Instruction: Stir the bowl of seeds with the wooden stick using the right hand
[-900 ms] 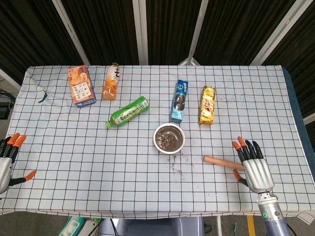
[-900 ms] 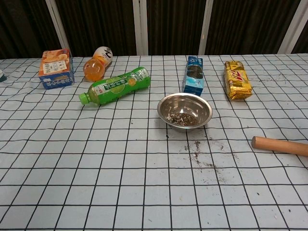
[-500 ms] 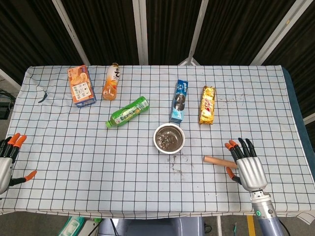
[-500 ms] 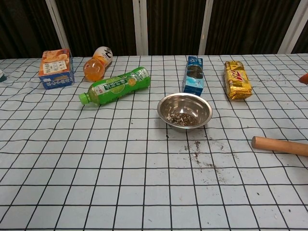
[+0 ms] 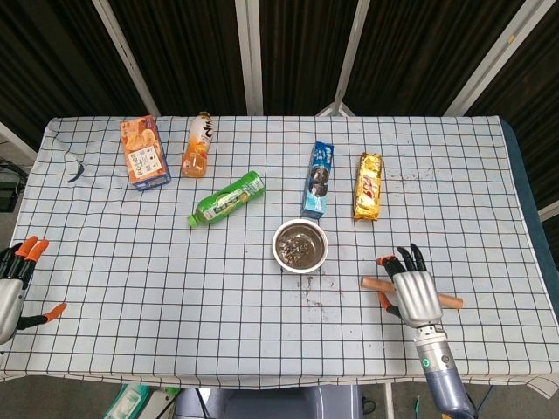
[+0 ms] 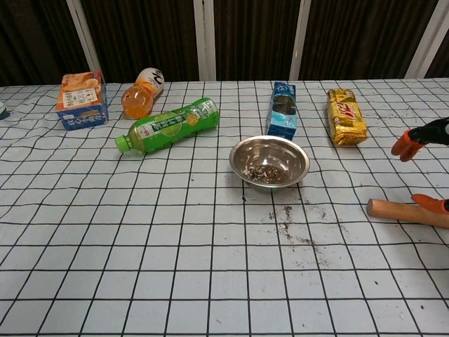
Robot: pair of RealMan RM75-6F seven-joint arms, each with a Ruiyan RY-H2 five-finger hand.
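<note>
A steel bowl [image 5: 300,245] [image 6: 270,162] with dark seeds in it stands mid-table. Some seeds are spilled on the cloth in front of it. The wooden stick [image 5: 374,283] [image 6: 400,210] lies flat to the bowl's right. My right hand [image 5: 411,292] hovers over the stick's middle, fingers half curled, holding nothing; only its orange fingertips [image 6: 405,144] show at the right edge of the chest view. My left hand [image 5: 12,284] stays at the table's left edge, open and empty.
Behind the bowl lie a blue cookie pack [image 5: 318,179], a gold snack pack [image 5: 368,186], a green bottle [image 5: 226,198], an orange bottle [image 5: 197,144] and an orange carton [image 5: 145,152]. The checkered cloth covers the whole table [image 5: 175,297].
My right hand has moved left from the table's right edge to a spot above the stick, and its fingertips have come into the chest view. The stick, bowl and left hand stay put.
</note>
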